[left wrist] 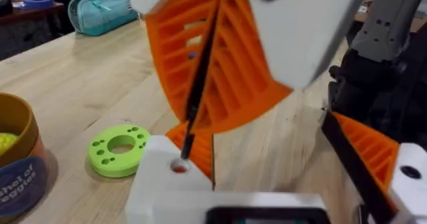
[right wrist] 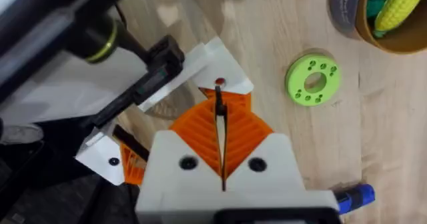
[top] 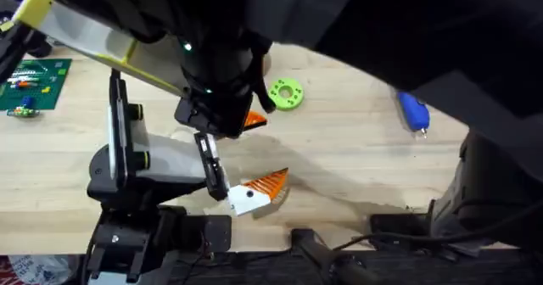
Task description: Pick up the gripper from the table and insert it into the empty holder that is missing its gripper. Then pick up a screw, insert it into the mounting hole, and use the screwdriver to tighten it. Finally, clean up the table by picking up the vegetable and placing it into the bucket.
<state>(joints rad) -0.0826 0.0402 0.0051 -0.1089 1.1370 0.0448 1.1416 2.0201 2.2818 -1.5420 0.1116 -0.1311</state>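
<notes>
My right gripper (right wrist: pixel 220 111) (left wrist: pixel 207 84) (top: pixel 227 120) is shut on a thin dark screw-like pin (right wrist: pixel 219 121) (left wrist: pixel 197 97). The pin's tip stands in a red-rimmed hole (left wrist: pixel 179 165) in the white block of the orange gripper (left wrist: pixel 198 151) (top: pixel 256 120), which sits in the holder on my left arm's rail. My left gripper (left wrist: pixel 267 141) stands open; its other orange finger (left wrist: pixel 367 151) (top: pixel 270 183) has a dark hole in its white base. The blue screwdriver (top: pixel 413 111) (right wrist: pixel 357 197) lies on the table, apart. A yellow corn cob (right wrist: pixel 400 4) lies in the bucket (right wrist: pixel 347 21) (left wrist: pixel 23 164).
A green ring-shaped disc (top: pixel 286 93) (right wrist: pixel 312 79) (left wrist: pixel 120 147) lies just beyond the grippers. A green circuit board (top: pixel 34 81) sits at the far left. A teal bag (left wrist: pixel 103 9) rests at the table's far end. My right arm hangs large and dark across the overhead view.
</notes>
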